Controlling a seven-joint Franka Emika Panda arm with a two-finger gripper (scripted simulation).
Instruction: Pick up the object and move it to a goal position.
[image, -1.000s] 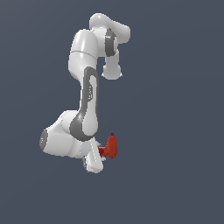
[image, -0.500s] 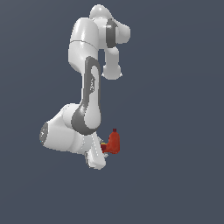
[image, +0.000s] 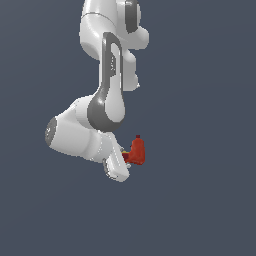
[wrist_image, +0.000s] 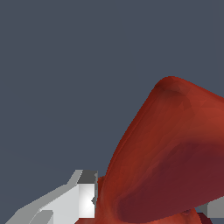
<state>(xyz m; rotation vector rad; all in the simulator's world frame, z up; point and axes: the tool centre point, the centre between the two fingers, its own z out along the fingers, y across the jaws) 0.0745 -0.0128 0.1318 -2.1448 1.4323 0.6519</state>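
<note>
The object (image: 136, 151) is a small red L-shaped item with an orange-red body and a tiny dark tip pointing up. It hangs in the air at the end of the white arm, to the exterior view's right of the wrist. My gripper (image: 126, 158) is shut on its lower part. In the wrist view the object (wrist_image: 175, 162) fills much of the picture as a large red mass, with one grey-white finger (wrist_image: 83, 194) pressed against its side and a sliver of the other finger (wrist_image: 215, 209) at the frame's edge.
Only a plain dark grey-blue background surrounds the arm (image: 107, 95) in both views. No table, floor or goal marker shows.
The arm's upper links have moved up in the exterior view and the wrist has shifted slightly, carrying the object with it. The grip is unchanged.
</note>
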